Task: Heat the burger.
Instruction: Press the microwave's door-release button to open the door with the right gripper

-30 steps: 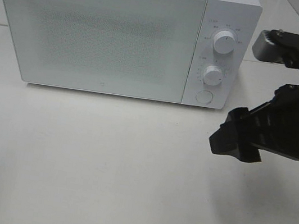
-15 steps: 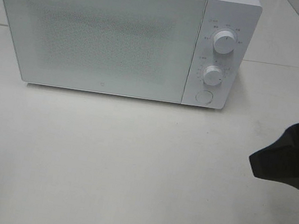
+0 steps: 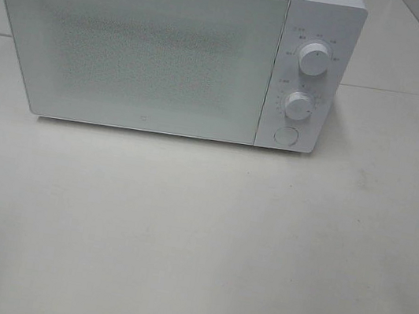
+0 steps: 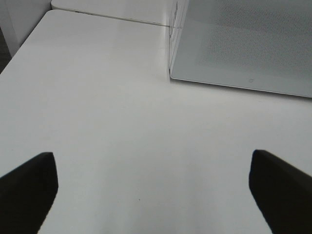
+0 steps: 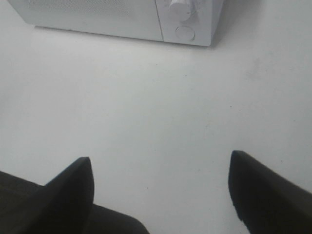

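Left gripper [image 4: 152, 163]: jaws spread wide with nothing between them; bare table [image 4: 122, 112] lies under the gap. Right gripper [image 5: 161, 160]: jaws likewise apart and empty, over bare surface. Only the dark fingertips [image 4: 29, 190] of each gripper show, the rest being cut off by the frame. Both grippers appear in their wrist views alone.

Microwave [image 3: 171, 47]: stands at the back of the table, with broad open surface before it and a narrower strip to its control side. The left wrist view shows the table's outer edge and rounded corner beside the microwave's door-side corner; the exterior high view does not.

Door [image 3: 131, 49]: shut; its frosted, dotted panel hides the cavity.

Burger: seen in no view, so its position cannot be told.

Controls: upper dial [image 3: 313, 59], lower dial [image 3: 298, 106] and round button [image 3: 285, 136]. The markings are too small to read; the right wrist view cuts off the upper dial.
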Robot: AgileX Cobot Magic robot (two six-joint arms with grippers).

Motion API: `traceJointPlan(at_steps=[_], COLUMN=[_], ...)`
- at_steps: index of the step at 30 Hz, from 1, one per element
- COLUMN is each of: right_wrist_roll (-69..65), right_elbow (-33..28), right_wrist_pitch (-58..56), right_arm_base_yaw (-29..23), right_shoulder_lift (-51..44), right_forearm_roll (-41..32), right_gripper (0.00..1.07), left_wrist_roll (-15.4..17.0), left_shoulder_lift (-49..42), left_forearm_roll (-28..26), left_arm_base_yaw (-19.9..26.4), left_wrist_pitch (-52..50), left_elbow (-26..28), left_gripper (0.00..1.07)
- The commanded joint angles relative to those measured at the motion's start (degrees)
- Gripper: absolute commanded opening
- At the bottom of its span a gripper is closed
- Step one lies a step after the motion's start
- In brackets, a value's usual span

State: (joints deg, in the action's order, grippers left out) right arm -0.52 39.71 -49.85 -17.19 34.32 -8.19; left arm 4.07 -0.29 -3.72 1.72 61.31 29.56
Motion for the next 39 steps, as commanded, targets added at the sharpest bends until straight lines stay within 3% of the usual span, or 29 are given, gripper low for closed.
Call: traceJointPlan(at_steps=[1, 9, 15, 24, 39], right_wrist_roll=[1.09, 5.16, 4.98, 4.81, 3.21], right_elbow=[0.00, -3.55, -6.19, -10.60, -11.06], right_wrist_pitch=[-2.01, -5.27, -6.88, -7.79, -7.16], right_arm_base_yaw=[2.18, 12.78, 16.67, 17.19, 17.13], right_shoulder_lift=[-3.55, -19.19, -26.99, -35.98, -36.10], right_forearm_roll=[0.29, 0.40, 0.40, 3.55, 4.58], right_gripper=[0.75, 0.77, 0.76, 0.76, 0.76], left_wrist_roll=[-0.29, -0.29, -0.29, -0.29, -0.29], left_shoulder_lift=[-1.09, -1.09, -1.09, -1.09, -1.03], left_forearm_roll=[-0.40, -0.40, -0.40, -0.40, -0.46], left_arm_base_yaw=[0.23, 0.23, 0.23, 0.23, 0.23], left_wrist_pitch=[-0.23, -0.23, -0.23, -0.23, -0.23], left_elbow=[0.06, 0.06, 0.06, 0.06, 0.06], left_gripper=[1.00, 1.00, 1.00, 1.00, 1.00])
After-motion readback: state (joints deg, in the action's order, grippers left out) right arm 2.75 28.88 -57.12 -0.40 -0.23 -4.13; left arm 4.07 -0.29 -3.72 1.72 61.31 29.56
